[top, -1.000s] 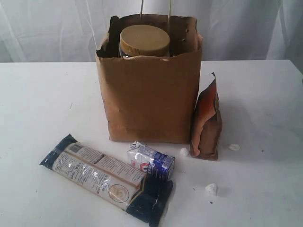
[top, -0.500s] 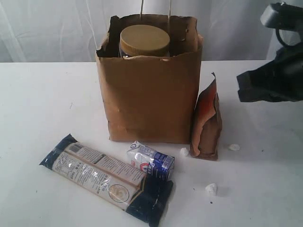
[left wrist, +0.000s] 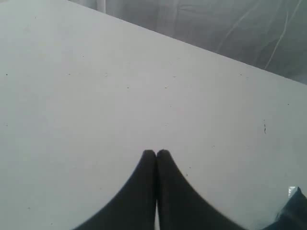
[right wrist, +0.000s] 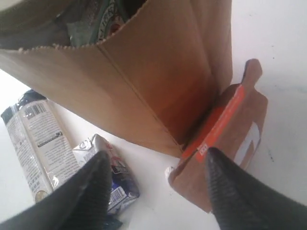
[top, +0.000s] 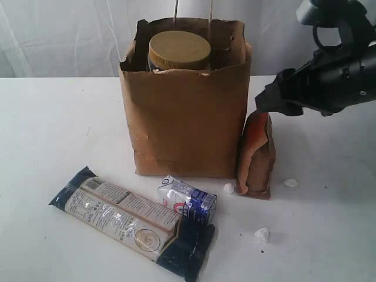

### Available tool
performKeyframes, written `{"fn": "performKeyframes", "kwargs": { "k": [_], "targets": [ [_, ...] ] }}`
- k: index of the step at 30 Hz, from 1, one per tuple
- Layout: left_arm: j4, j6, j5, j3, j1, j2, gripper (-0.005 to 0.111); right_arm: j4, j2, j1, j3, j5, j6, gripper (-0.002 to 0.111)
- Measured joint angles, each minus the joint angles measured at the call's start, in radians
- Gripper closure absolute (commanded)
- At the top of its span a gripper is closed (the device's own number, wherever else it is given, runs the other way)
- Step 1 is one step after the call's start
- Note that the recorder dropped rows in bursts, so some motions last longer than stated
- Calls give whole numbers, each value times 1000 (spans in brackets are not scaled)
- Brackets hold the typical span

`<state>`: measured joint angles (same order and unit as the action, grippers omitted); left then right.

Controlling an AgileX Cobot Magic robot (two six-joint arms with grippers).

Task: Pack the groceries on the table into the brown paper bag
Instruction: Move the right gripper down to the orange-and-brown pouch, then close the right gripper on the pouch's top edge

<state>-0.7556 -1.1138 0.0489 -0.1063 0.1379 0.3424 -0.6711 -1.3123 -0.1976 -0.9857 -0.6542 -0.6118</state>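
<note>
Well, brown paper bag (top: 185, 126): stiff kraft paper, boxy and upright at mid-table; we see a ragged, creased rim and thin loop handles (top: 175, 10) rising from it.
big olive-lidded jar (top: 179, 50): inside the bag; only its round, ribbed lid shows over the rim.
orange-brown pouch (top: 257, 158): soft and crumpled, upright against the bag's right side wall, with an orange band near the top.
long dark-blue packet (top: 132, 220): glossy film, flat on the table in front of the bag, with a pale printed middle and dark ends.
small white-blue carton (top: 188, 200): brick-shaped, on its side, touching the packet, between it and the bag.
table (top: 53, 129): flat, matte white with faint specks; white crumbs (top: 262, 235) lie near the pouch.
right gripper (right wrist: 157, 154): jaws released and spread wide, grasping nothing; black ribbed fingers (right wrist: 91, 191). From outside it hangs close over the pouch's top, and we cannot tell whether it touches.
left gripper (left wrist: 156, 154): smooth black tips clenched together on nothing, above bare tabletop.
Right wrist view only: a green printed label (right wrist: 103, 17) inside the bag.
Exterior view only: the handles.
</note>
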Motion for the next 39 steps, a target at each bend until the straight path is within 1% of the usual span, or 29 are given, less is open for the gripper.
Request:
{"fn": "performKeyframes", "kwargs": {
  "k": [5, 8, 12, 17, 26, 31, 34, 39],
  "targets": [
    [2, -5, 11, 0, 0, -1, 107, -15, -68, -18, 0, 55, 0, 53],
    [4, -7, 37, 0, 0, -1, 107, -13, -147, -21, 0, 110, -2, 53],
    [4, -10, 54, 0, 0, -1, 107, -6, -221, -21, 0, 98, -2, 53],
    [4, -10, 59, 0, 0, -1, 107, -6, -334, -21, -2, 152, 54, 53],
    [4, -10, 59, 0, 0, -1, 107, 3, -339, -21, -4, 127, 97, 53],
    [4, -10, 60, 0, 0, -1, 107, 103, -296, -22, -4, 84, 120, 53],
    [4, -10, 60, 0, 0, -1, 107, 183, -277, -24, -4, 117, 140, 53],
    [4, -10, 60, 0, 0, -1, 107, 246, -274, -24, -4, 140, 183, 52]
  ]
}}
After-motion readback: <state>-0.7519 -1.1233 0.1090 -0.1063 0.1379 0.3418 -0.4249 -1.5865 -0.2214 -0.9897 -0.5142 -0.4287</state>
